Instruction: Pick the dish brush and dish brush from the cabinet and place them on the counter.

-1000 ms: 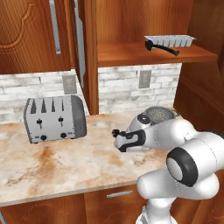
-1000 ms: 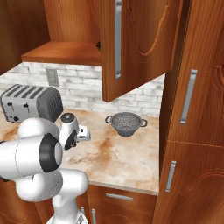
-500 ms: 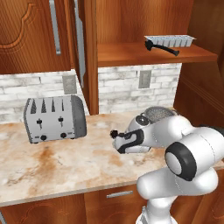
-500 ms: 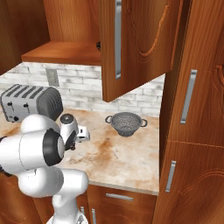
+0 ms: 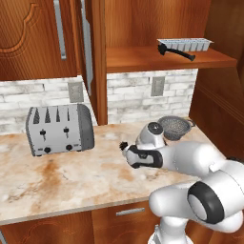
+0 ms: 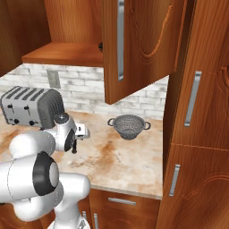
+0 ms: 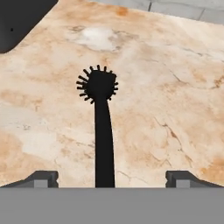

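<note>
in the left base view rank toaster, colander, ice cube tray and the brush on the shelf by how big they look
1. toaster
2. ice cube tray and colander: look alike, and the arm hides part of the colander, so unranked
3. shelf brush

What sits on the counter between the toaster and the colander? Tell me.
In the left base view, a dish brush and the end effector sit between the toaster and the colander.

Place: a rendered home kitchen | marbled stone counter [image 5: 57, 186] | toaster [image 5: 59, 129] at its back edge | brick backsplash [image 5: 138, 95] | carved wooden wall cabinet [image 6: 134, 44] overhead
</note>
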Available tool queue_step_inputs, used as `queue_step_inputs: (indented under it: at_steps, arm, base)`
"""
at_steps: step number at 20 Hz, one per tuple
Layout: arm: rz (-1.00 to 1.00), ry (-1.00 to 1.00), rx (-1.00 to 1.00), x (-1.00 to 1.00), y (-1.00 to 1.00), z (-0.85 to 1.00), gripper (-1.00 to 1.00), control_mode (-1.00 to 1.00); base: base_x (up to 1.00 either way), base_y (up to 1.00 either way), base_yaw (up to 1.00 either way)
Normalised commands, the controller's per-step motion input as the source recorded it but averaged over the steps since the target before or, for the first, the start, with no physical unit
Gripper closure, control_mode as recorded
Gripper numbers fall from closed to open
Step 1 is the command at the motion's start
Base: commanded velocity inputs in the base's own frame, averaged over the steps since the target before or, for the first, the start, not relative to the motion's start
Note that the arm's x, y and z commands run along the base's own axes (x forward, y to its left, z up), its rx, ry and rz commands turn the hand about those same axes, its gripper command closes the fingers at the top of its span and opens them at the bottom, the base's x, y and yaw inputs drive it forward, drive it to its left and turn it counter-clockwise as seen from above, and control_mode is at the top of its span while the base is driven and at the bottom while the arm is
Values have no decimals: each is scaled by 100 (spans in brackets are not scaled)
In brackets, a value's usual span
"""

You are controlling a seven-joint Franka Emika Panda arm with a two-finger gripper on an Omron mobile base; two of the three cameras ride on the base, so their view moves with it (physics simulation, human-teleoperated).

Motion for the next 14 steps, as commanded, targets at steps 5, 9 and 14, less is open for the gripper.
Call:
queue_step_inputs:
  at_steps: [5,9,14]
  arm:
    - [0,-7,0,-22,0,41,-100,-100]
    - [-6,-2,0,-28,-2,44,-100,-100]
    - [-11,3,0,-23,-1,48,-100,-100]
  base:
    - [0,0,0]
    - [0,0,0]
    - [0,0,0]
